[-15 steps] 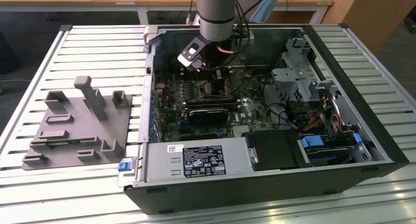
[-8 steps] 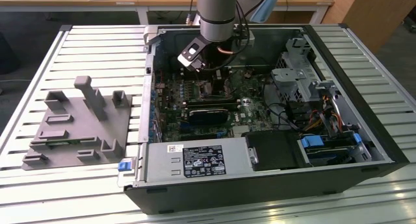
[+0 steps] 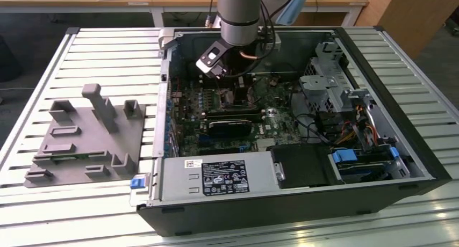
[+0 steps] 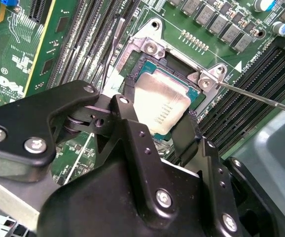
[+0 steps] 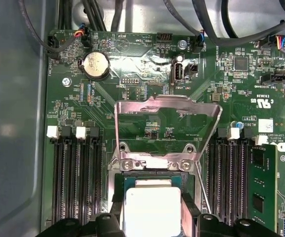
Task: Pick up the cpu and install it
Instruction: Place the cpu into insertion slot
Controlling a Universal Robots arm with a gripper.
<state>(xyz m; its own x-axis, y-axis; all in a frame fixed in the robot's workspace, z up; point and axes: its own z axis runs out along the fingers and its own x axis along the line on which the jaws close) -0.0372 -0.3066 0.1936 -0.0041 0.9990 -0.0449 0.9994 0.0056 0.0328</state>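
In the exterior view the arm reaches down into the open computer case lying on the slatted tabletop. A grey tray sits near the tabletop edge on the exterior view's left.

In the second wrist view the claw straddles the cpu, not yet gripping it, at the open socket.

In the first wrist view the load plate stands raised, and memory slots crowd both sides of the socket.

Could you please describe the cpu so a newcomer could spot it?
Inside the open computer case, find the green motherboard. Between its banks of black memory slots, at the socket with the raised metal frame, is the cpu: the only plain silvery square.
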